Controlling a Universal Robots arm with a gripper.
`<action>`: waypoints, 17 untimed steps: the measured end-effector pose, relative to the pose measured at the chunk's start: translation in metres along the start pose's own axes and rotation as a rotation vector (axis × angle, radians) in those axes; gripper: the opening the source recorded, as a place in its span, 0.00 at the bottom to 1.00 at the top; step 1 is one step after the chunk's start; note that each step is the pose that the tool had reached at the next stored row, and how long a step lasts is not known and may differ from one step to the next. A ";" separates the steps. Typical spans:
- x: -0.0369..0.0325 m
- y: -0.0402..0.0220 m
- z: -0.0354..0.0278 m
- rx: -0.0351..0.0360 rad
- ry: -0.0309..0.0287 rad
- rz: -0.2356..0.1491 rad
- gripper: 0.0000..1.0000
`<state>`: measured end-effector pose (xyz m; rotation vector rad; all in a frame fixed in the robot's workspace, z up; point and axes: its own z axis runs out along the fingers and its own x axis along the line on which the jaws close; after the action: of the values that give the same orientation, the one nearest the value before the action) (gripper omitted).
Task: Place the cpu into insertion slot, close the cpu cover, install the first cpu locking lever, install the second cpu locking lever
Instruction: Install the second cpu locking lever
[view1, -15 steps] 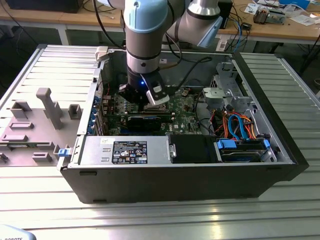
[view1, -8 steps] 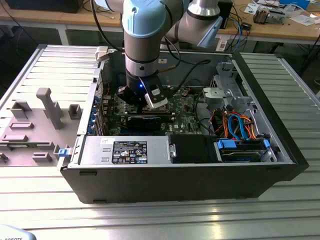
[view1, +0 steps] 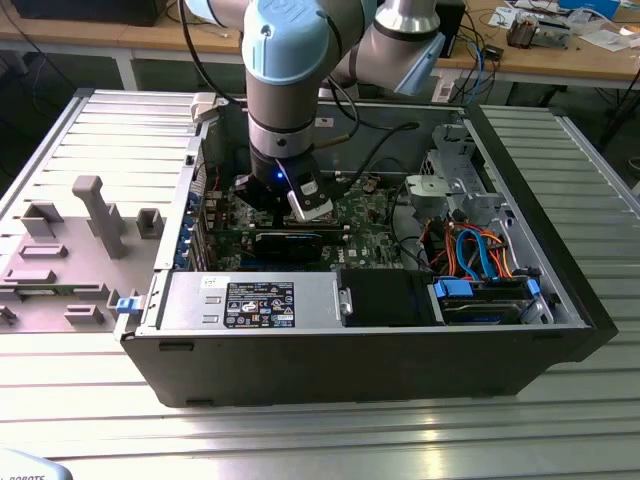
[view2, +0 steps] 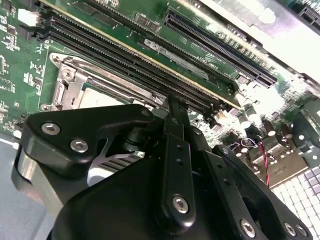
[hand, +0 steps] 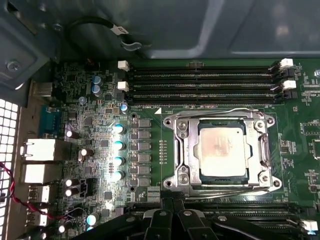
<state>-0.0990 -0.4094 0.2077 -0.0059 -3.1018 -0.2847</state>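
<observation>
In the first wrist view the cpu (hand: 222, 150) lies flat in the insertion slot (hand: 171, 121) on the green board (hand: 150, 165), its silver top showing through the window of the cpu cover (hand: 186, 150), which lies down over it. Thin wire levers run along two opposite sides of the cover, one (hand: 215, 110) by the memory slots and one (hand: 225, 188) on the gripper's side. My gripper (hand: 172, 204) hovers just off that side of the socket with its fingers together and nothing between them. In the second wrist view its tip (view2: 172, 101) hangs beside the cover (view2: 67, 82). In the exterior view the gripper (view1: 300, 200) is low inside the case.
Long black memory slots (hand: 200, 80) flank the socket, with another row under the gripper. Capacitors (hand: 118, 145) and a red wire (hand: 10, 185) sit beside it. The exterior view shows the power supply (view1: 250, 300), a drive cage with blue and orange cables (view1: 480, 260), and a grey fixture (view1: 90, 215).
</observation>
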 end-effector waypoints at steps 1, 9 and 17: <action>0.0000 -0.0002 0.0008 -0.0010 0.0001 0.000 0.11; 0.0010 -0.0016 0.0086 -0.0408 0.0003 -0.001 0.11; 0.0013 -0.0014 0.0089 -0.0392 0.0006 -0.002 0.11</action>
<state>-0.1005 -0.4092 0.1987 -0.0043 -3.0952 -0.3455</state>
